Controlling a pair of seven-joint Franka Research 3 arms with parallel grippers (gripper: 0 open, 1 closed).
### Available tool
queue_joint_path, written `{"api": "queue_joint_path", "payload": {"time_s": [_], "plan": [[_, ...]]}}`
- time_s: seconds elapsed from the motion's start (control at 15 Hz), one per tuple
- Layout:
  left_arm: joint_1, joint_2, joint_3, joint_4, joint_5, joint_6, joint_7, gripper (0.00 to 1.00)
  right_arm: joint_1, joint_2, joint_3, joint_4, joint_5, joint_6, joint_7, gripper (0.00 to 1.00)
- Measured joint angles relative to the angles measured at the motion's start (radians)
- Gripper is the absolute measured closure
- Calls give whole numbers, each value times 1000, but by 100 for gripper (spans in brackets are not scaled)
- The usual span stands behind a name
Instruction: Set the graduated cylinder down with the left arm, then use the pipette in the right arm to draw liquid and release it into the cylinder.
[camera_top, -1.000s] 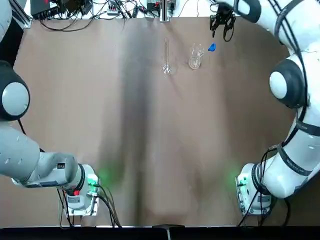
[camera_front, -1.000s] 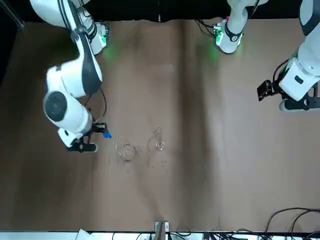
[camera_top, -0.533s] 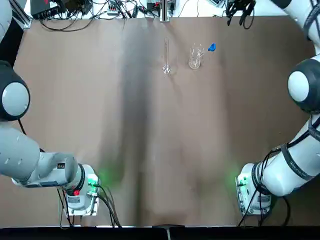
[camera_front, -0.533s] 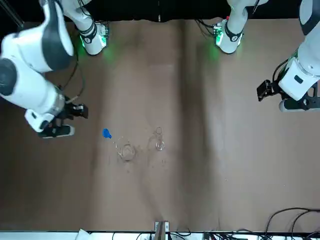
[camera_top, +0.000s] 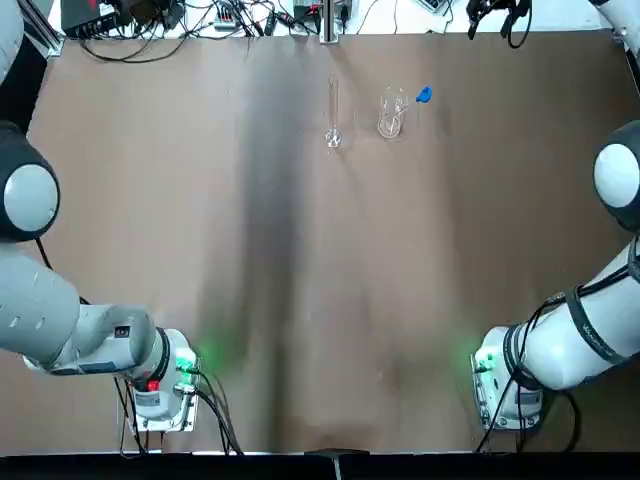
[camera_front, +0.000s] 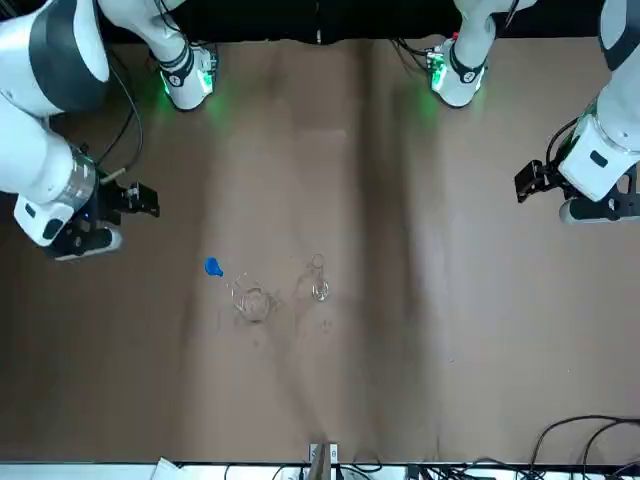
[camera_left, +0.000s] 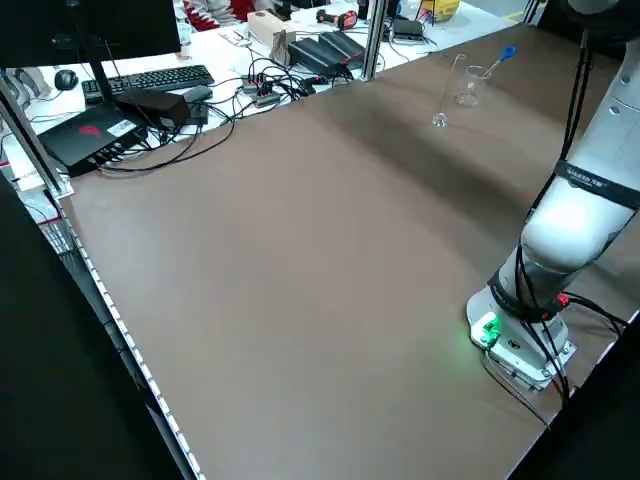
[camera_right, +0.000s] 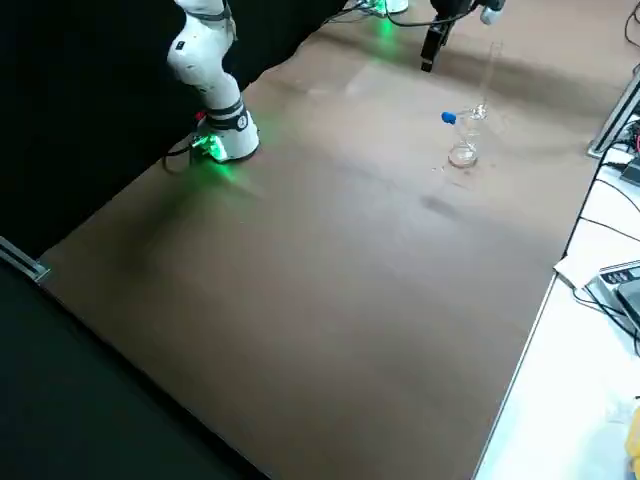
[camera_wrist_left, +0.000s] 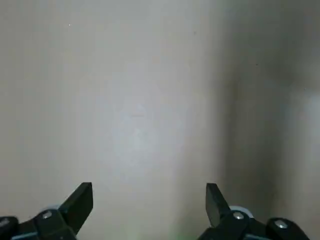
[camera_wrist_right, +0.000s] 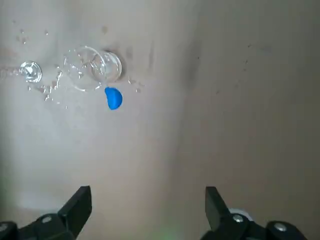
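Graduated cylinder (camera_top: 333, 112): upright near table's far edge.
Pipette (camera_top: 421, 97): leaning in beaker (camera_top: 391, 113), just beside.
Right gripper (camera_front: 128, 200): spread, empty, off to the side.
Left gripper (camera_front: 532, 178): spread, empty, well apart.
Table (camera_top: 300, 300): brown, bare in the middle.

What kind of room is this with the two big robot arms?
It looks like a robotics lab set up for a chemistry task. A graduated cylinder, a beaker and a blue-bulbed pipette stand on a brown table, with a keyboard and tangled cables on the bench beside it.
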Motion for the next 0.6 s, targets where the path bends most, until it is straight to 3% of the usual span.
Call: {"api": "queue_joint_path", "payload": {"time_s": [0.6], "plan": [[-4,0,-2,0,0,-1,1,0,-125,-139,-11,-139,-13,18,-3,0]]}}
